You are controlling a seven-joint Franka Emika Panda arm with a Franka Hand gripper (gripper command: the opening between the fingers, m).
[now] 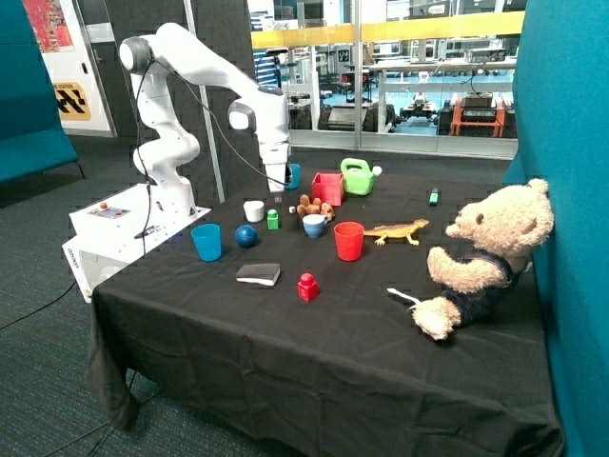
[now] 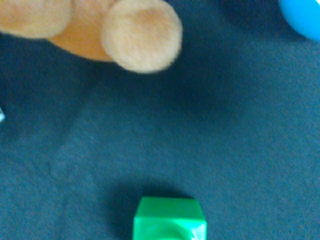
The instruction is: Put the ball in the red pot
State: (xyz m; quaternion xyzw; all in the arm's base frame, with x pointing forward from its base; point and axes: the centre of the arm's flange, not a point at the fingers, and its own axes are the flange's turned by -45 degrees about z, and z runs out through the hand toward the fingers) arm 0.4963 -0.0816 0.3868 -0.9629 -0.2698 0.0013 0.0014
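The ball (image 1: 246, 236) is a dark blue sphere resting on the black cloth between a blue cup (image 1: 206, 242) and a small green block (image 1: 273, 220). The red pot (image 1: 327, 188), a square red box, stands further back beside the green watering can (image 1: 359, 176). My gripper (image 1: 278, 188) hangs a little above the cloth, over the green block and apart from both ball and pot. In the wrist view the green block (image 2: 169, 220) and a tan plush toy (image 2: 100, 30) show; ball and pot are out of that view.
Around the gripper stand a white cup (image 1: 253, 210), a blue cup behind it (image 1: 292, 176), a small brown plush (image 1: 309, 207) and a blue-and-white cup (image 1: 314, 226). Nearer the front are a round red cup (image 1: 348, 240), a red block (image 1: 307, 287), a black object (image 1: 258, 274), a toy lizard (image 1: 400, 230) and a large teddy bear (image 1: 485, 257).
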